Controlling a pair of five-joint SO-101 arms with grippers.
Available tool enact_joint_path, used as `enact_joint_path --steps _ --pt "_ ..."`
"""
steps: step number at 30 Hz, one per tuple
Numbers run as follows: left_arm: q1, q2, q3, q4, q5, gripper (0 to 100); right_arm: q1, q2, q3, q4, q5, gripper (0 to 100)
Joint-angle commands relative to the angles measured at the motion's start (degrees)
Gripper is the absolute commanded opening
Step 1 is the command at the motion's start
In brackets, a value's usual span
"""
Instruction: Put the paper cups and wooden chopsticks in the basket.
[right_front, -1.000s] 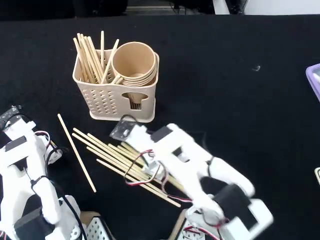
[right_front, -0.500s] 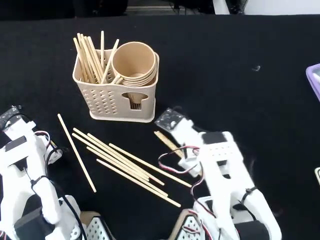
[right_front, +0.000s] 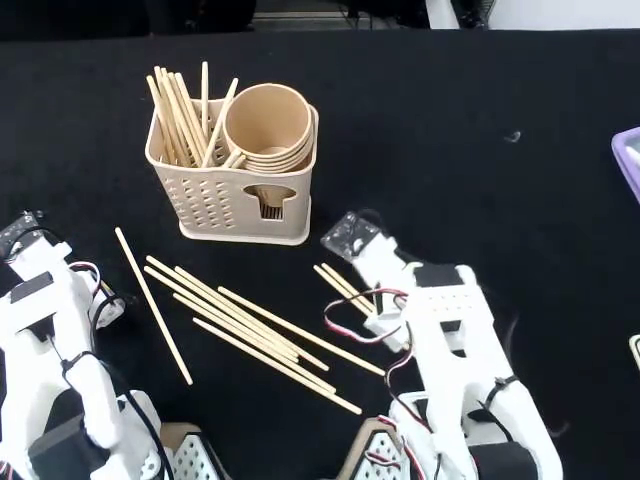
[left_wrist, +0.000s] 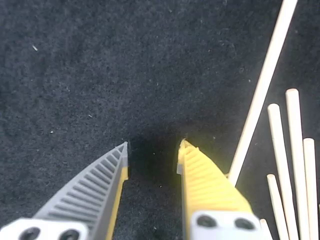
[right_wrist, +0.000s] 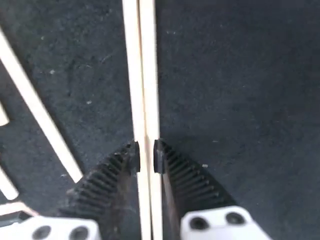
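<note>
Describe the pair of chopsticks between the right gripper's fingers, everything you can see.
The pair of chopsticks is two thin, pale wooden sticks, straight and plain, side by side and touching along their length. The right gripper is opening around both, letting them go from either side. They sit low over the black cloth, near the basket; whether they rest on the cloth I cannot tell.

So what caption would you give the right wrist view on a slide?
Right end effector opening around a pair of wooden chopsticks over the black table, a loose chopstick lying alongside.
</note>
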Motion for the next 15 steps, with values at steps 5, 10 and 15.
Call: enact_joint_path --steps 5,10,15 --pt "0.1 -1.4 -0.2 -0.9 0.4 17 -5.9 -1.9 2.9 -6.1 -4.0 13.6" --pt "0.1 -1.4 -0.2 -0.9 0.4 17 -5.9 -1.9 3.0 -6.3 -3.8 17.3" --pt "0.1 -1.4 -0.2 -0.9 0.4 17 -5.9 -2.2 3.0 -6.0 -3.7 15.5"
